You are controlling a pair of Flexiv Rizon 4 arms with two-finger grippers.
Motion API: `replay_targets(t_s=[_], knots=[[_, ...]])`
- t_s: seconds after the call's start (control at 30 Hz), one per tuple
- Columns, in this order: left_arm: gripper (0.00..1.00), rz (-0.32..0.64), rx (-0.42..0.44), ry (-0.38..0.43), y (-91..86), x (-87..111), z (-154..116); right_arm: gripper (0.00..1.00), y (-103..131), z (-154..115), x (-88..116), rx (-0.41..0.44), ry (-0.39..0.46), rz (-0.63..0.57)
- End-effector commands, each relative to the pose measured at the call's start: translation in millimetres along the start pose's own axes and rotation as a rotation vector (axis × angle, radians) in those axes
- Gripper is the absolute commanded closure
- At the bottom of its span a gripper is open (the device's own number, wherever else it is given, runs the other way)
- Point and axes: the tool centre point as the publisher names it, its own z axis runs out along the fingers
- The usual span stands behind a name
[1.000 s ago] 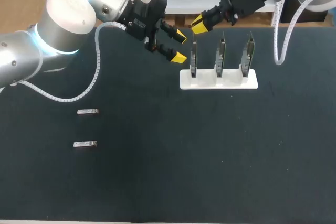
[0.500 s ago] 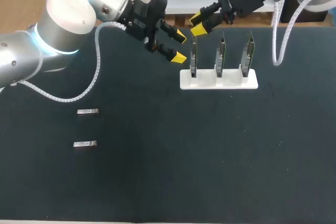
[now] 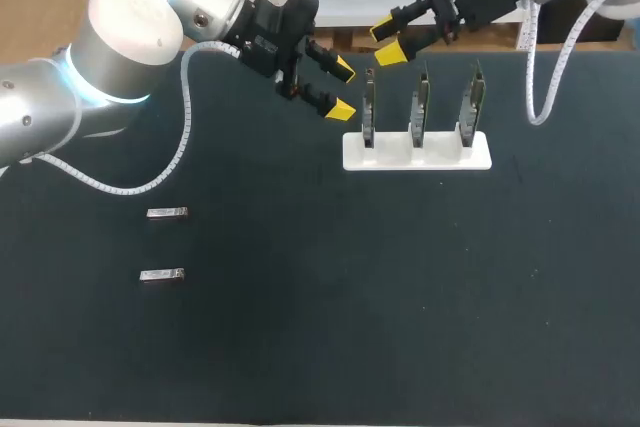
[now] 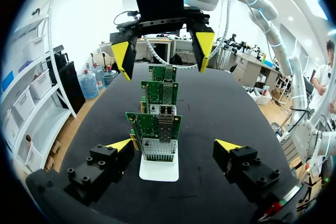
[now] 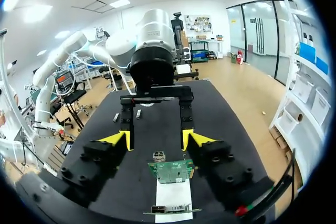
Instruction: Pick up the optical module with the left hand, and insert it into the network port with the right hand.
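Note:
Two silver optical modules (image 3: 166, 212) (image 3: 161, 274) lie on the dark mat at the left; they also show as modules (image 5: 116, 117) far past the grippers in the right wrist view. A white stand (image 3: 415, 152) holds three upright green circuit boards (image 3: 369, 107) with network ports (image 4: 165, 111). My left gripper (image 3: 336, 88) hovers open just left of the stand, and nothing sits between its fingers (image 4: 173, 145). My right gripper (image 3: 388, 42) hangs open behind and above the leftmost board, empty (image 5: 157, 139). The two grippers face each other.
The stand's white base (image 4: 159, 169) lies in front of the two grippers. My left arm's white cable (image 3: 185, 137) droops over the mat's back left. The mat (image 3: 400, 297) stretches dark in front of the stand.
My right gripper has gone from nearly shut to open and has drawn back up and to the right, away from the leftmost board. The left arm has kept still.

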Motion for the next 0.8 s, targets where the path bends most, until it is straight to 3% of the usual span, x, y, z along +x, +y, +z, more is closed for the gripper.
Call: replay_targets(t_s=[0.03,0.8], knots=[[0.0,-0.001,-0.001,0.003,-0.2,-0.5,0,1.0,-1,3,1,0.007,0.008,0.001],[0.0,-0.001,-0.001,0.003,-0.2,-0.5,0,1.0,-5,16,10,-0.005,0.065,-0.006]])
